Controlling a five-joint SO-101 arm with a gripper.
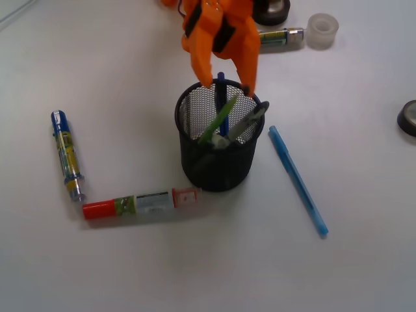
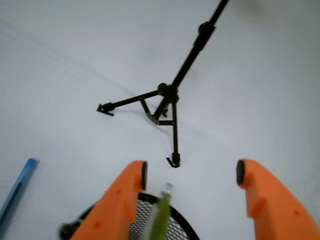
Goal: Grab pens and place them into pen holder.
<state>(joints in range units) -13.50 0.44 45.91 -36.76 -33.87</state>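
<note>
The black mesh pen holder point(image 1: 221, 162) stands mid-table with a lime green pen point(image 1: 218, 120), a dark navy pen point(image 1: 221, 84) and a silver-grey pen point(image 1: 250, 120) leaning inside it. My orange gripper point(image 1: 227, 84) hovers just above its far rim, open and holding nothing. A translucent light blue pen point(image 1: 298, 179) lies flat on the table right of the holder. In the wrist view my gripper point(image 2: 192, 172) is open above the holder's rim point(image 2: 182, 225), the green pen point(image 2: 161, 215) pokes up beside the left finger, and the blue pen point(image 2: 17, 195) shows at the left edge.
A blue-capped marker point(image 1: 67, 155) and a red-capped marker point(image 1: 140, 203) lie left of the holder. A third marker point(image 1: 279, 37), a clear tape roll point(image 1: 322, 30) and black tape rolls point(image 1: 272, 10) point(image 1: 408, 117) sit at the back and right. A black tripod point(image 2: 167, 100) stands beyond.
</note>
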